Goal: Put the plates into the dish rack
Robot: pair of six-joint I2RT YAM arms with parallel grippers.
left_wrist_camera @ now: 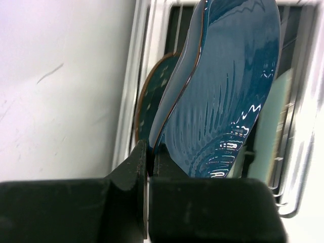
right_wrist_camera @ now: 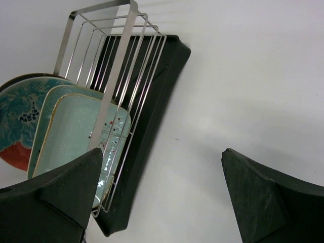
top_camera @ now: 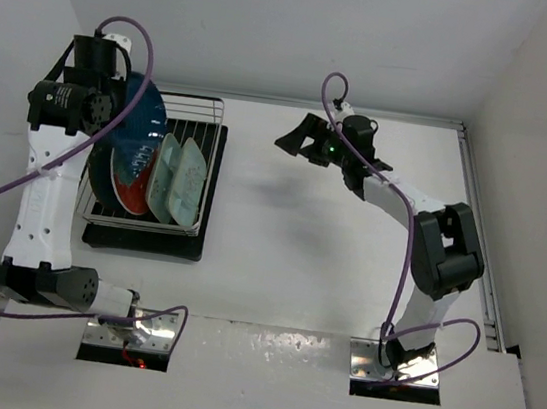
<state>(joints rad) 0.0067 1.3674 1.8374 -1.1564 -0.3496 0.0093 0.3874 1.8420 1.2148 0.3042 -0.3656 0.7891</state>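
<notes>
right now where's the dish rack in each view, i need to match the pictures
Top external: the dish rack sits left of centre, on its black tray.
Left wrist: the dish rack runs down the middle and right, behind the teal plate.
Right wrist: the dish rack slants across the upper left.
Shared landmark: the pale mint plates standing in it.

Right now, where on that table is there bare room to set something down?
The wide white table between the black tray under the dish rack and the right arm is bare. The left side is crowded: the rack holds plates, and the left hand grips the teal plate over it.
</notes>
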